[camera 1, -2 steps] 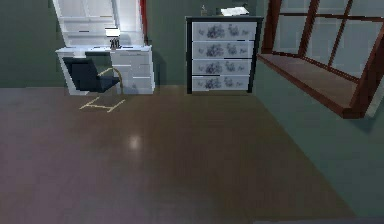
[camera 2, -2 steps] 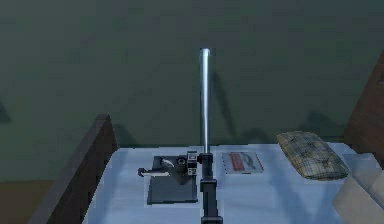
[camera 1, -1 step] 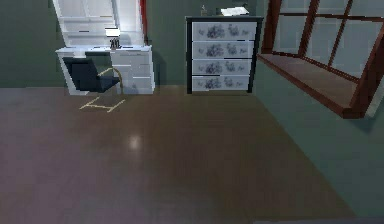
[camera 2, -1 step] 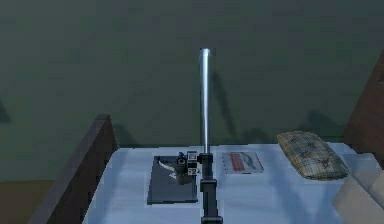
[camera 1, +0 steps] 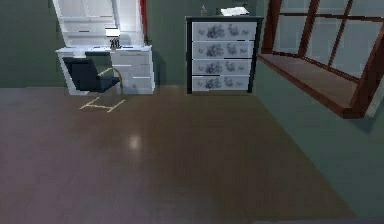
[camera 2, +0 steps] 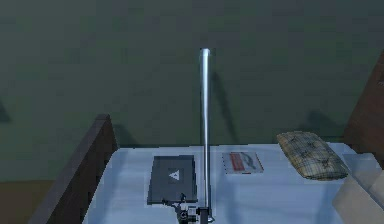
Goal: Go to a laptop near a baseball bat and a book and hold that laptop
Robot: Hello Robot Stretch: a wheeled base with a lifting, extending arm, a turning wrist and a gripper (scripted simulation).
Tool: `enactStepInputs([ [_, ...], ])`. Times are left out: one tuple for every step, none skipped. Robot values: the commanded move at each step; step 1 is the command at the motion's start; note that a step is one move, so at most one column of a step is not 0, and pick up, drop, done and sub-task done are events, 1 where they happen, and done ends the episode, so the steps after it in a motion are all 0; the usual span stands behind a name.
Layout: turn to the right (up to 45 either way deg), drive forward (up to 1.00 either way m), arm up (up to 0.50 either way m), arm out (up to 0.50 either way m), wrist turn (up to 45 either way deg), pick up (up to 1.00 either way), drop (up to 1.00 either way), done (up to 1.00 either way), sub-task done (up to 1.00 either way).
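Laptop lies left of book on the bed.

Gripper: dark body at the arm side view's bottom edge, near the middle, partly cut off. Whether it holds anything cannot be told.

The laptop is showing dark grey with a pale triangle mark. The bed sheet is reading pale blue-white. The book is wearing a white cover with a red band. A pillow is showing tan-and-olive plaid. The slim upright rod, possibly the baseball bat, is gleaming silver-grey. The dresser is carrying white drawers with grey floral print in a black frame. The floor is looking brown.
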Motion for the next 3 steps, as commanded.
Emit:
enactStepInputs([
  [0.0, 0.0, 0.0, 0.0, 0.0, 1.0, 0.0, 0.0, 0.0],
  [0.0, 0.0, 0.1, 0.0, 0.0, 0.0, 0.0, 0.0, 0.0],
  [0.0, 0.0, 0.0, 0.0, 0.0, 0.0, 0.0, 1.0, 0.0],
])
